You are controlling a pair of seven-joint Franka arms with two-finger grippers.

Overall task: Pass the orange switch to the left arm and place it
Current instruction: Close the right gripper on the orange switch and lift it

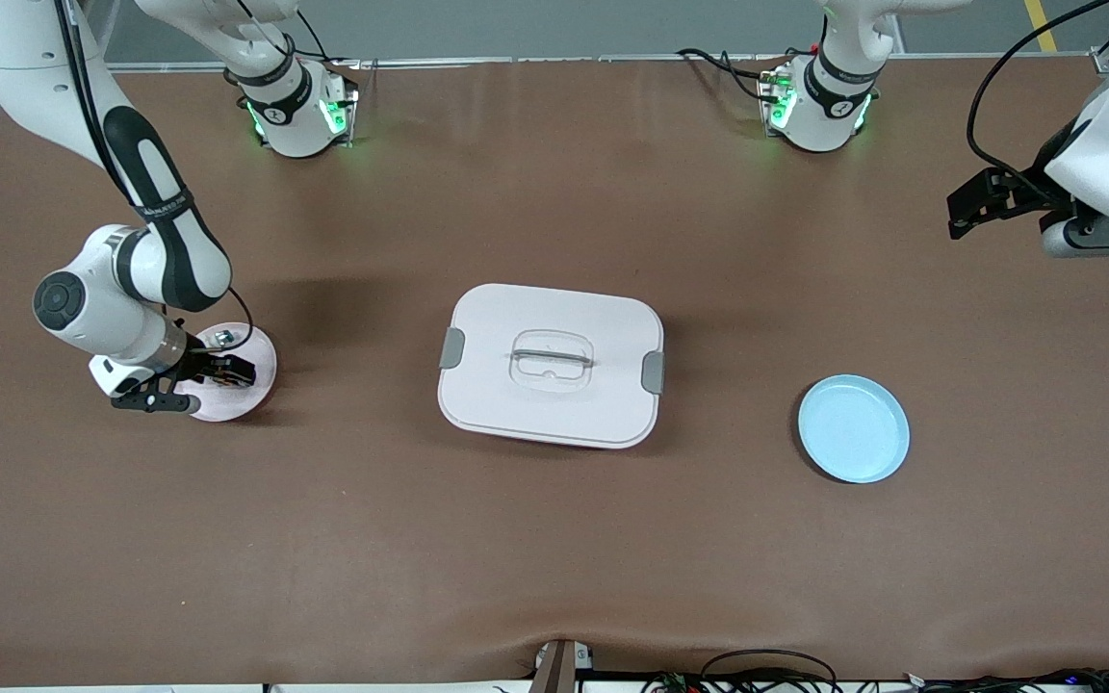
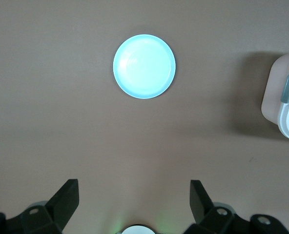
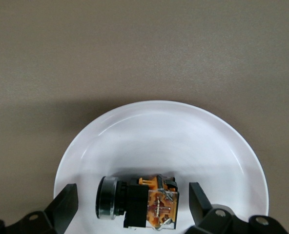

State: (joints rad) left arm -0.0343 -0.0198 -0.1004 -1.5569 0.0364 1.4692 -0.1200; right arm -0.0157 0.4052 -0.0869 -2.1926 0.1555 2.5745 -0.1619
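Note:
The orange switch (image 3: 140,202), a black body with orange parts and a silver-ringed end, lies on its side on a pale plate (image 3: 183,141). My right gripper (image 3: 133,207) is low over that plate (image 1: 258,352), open, with one finger on each side of the switch and a gap at each. In the front view the right gripper (image 1: 233,372) covers part of the switch. The white box (image 1: 516,313) with grey clips sits at the table's middle. My left gripper (image 1: 967,207) waits open and empty, up over the table at the left arm's end, and shows open in its wrist view (image 2: 134,204).
A light blue plate (image 1: 853,428) lies empty between the box and the left arm's end; it also shows in the left wrist view (image 2: 144,59), with a box corner (image 2: 287,97). A small silver-and-clear part of the switch shows on the pale plate beside the right gripper.

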